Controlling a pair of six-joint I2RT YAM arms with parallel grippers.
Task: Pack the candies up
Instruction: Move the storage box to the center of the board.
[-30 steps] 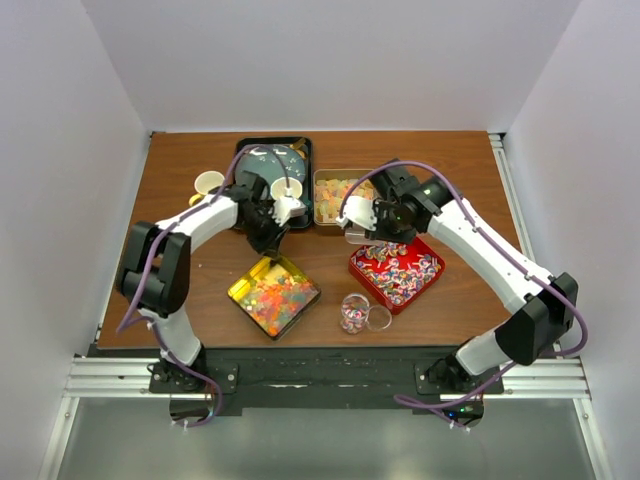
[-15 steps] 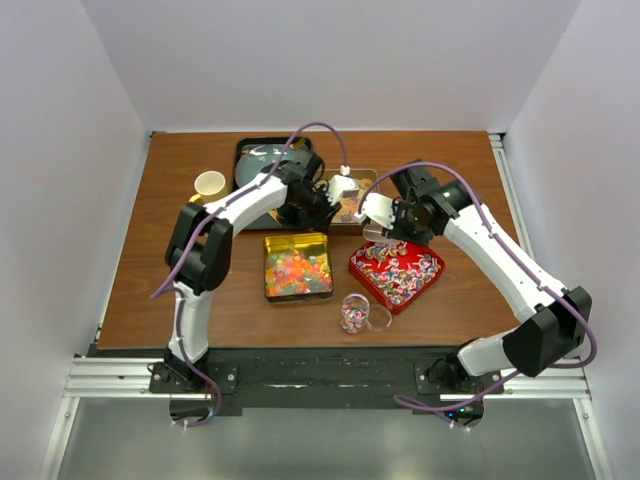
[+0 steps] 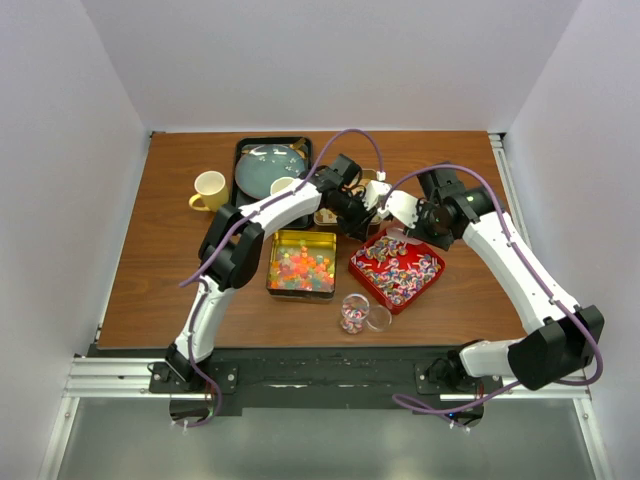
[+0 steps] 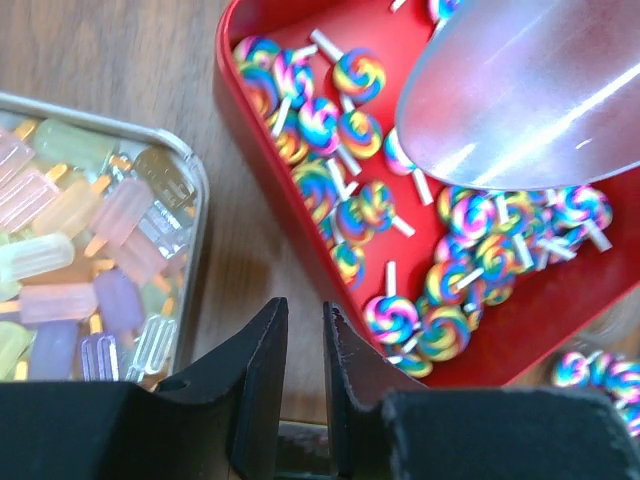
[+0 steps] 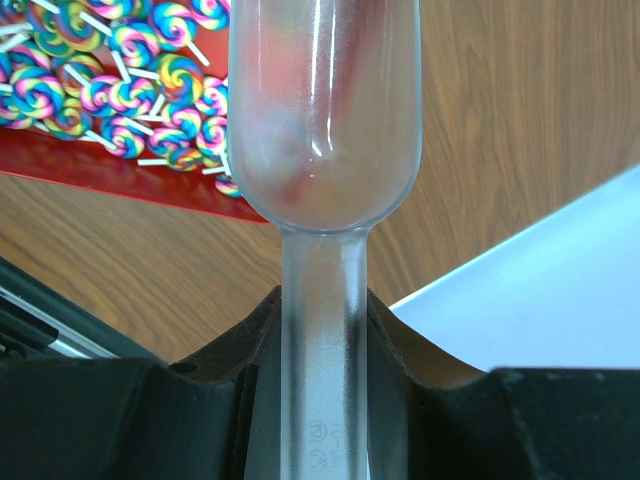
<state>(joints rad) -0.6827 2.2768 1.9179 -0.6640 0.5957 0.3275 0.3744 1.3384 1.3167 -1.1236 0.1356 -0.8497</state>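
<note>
The candies lie in three tins. Swirl lollipops (image 4: 350, 215) fill the red tin (image 3: 432, 272). Pastel pieces (image 4: 90, 270) fill the silver tin (image 4: 195, 175). Bright pieces (image 3: 300, 268) fill the yellow tin (image 3: 272, 262). My left gripper (image 4: 305, 340) hangs over bare wood between the silver and red tins, jaws nearly together with nothing between them; it also shows in the top view (image 3: 366, 220). My right gripper (image 5: 322, 330) is shut on the handle of a clear scoop (image 5: 325, 120), whose bowl hovers over the red tin's far edge (image 4: 530, 90) and looks empty.
A small clear jar (image 3: 353, 312) holding some lollipops stands with its lid (image 3: 379, 318) in front of the red tin. A yellow mug (image 3: 210, 188), a black tray with a blue plate (image 3: 268, 162) and a white cup (image 3: 283, 186) sit at the back left.
My left arm swung right from the yellow tin's back corner to the gap by the red tin. The yellow tin shifted up-right and squared up. My right gripper with the scoop moved slightly right.
</note>
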